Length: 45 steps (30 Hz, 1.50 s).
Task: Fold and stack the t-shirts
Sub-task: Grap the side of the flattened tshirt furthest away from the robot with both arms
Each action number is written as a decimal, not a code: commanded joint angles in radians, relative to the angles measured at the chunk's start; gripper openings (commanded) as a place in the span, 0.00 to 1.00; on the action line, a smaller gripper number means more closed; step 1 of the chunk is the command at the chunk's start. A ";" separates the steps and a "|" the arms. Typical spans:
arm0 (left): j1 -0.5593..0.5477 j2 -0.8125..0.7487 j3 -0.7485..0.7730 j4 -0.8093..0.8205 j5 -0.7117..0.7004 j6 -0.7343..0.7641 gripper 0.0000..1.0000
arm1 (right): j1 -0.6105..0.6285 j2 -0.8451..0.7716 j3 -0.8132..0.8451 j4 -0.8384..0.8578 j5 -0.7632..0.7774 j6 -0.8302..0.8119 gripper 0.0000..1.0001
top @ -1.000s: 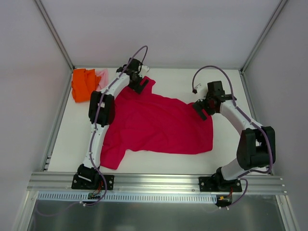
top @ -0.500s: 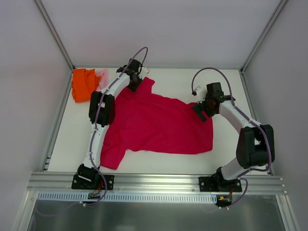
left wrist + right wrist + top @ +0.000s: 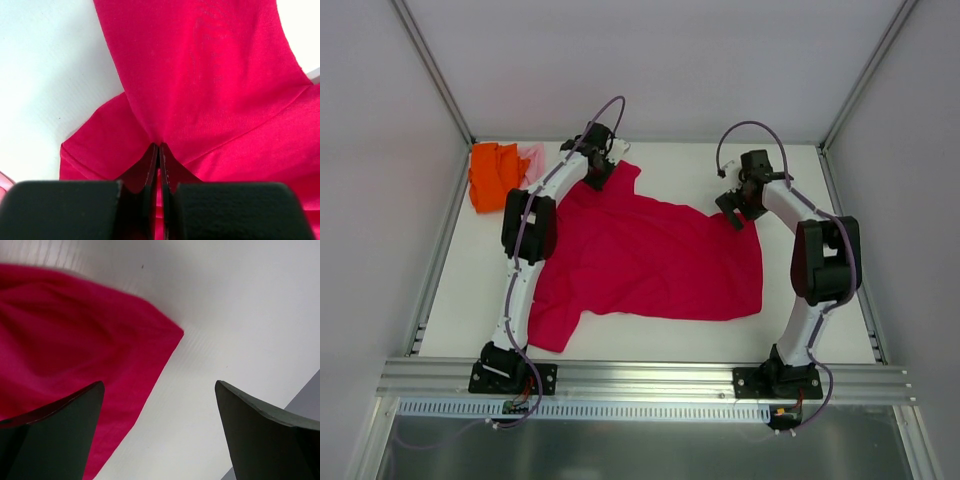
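Note:
The crimson-red t-shirt (image 3: 650, 260) lies spread across the middle of the white table. My left gripper (image 3: 600, 170) is at its far left corner, shut on a pinch of the red cloth (image 3: 210, 75), with the jaws pressed together (image 3: 159, 147) and fabric puckering up between them. My right gripper (image 3: 735, 208) hovers open at the shirt's far right corner. In the right wrist view the red corner (image 3: 75, 350) lies by the left finger, with bare table between the fingertips (image 3: 160, 385). The orange t-shirt (image 3: 492, 175) and a bit of the pale pink one (image 3: 533, 160) are bunched at the far left.
Grey walls and slanted metal posts (image 3: 435, 80) enclose the white table (image 3: 747, 296). An aluminium rail (image 3: 650, 380) carrying both arm bases runs along the near edge. A purple cable (image 3: 745, 135) loops above the right wrist.
My left gripper has closed on the red shirt's far left corner. The right arm has swung further back, bringing its open gripper to the far right corner.

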 commanded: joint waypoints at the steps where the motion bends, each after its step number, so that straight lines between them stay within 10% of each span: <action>1: 0.009 -0.092 -0.015 -0.008 0.023 -0.020 0.00 | -0.020 0.078 0.133 -0.062 0.015 0.052 1.00; 8: 0.009 -0.115 -0.057 -0.007 0.036 -0.023 0.00 | -0.036 0.181 0.250 -0.134 -0.004 0.094 1.00; 25: 0.009 -0.152 -0.094 0.006 0.049 -0.014 0.00 | -0.083 0.256 0.348 -0.332 -0.218 0.083 0.56; 32: 0.009 -0.153 -0.098 0.001 0.051 -0.012 0.00 | -0.089 0.299 0.394 -0.381 -0.209 0.102 0.80; 45: 0.009 -0.162 -0.112 -0.002 0.066 -0.026 0.00 | -0.106 0.296 0.359 -0.263 -0.155 0.094 0.83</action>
